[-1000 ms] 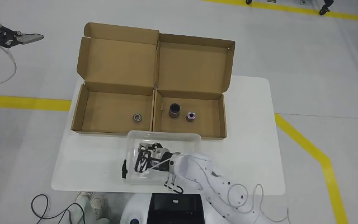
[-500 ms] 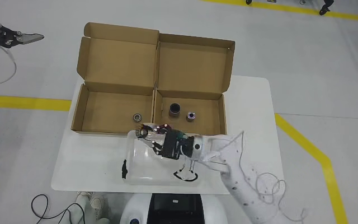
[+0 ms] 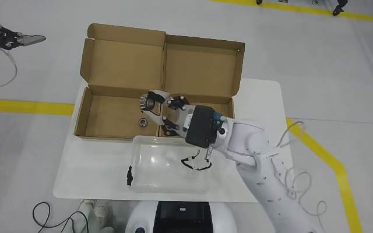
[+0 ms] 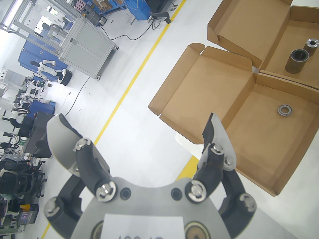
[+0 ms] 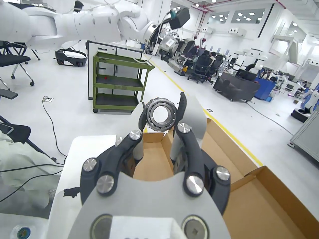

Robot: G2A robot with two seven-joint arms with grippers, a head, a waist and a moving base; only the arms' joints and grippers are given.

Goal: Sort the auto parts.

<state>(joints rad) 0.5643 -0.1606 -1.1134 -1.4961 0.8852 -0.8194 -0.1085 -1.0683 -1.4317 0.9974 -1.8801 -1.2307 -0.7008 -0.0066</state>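
The right gripper point(image 3: 152, 103) is clamped on a bearing point(image 5: 161, 116) above the left box point(image 3: 111, 113), near the divider. A second bearing point(image 3: 143, 122) lies on that box's floor, just robot-side of it. The left gripper point(image 4: 137, 125), spread apart, hangs well off the table.
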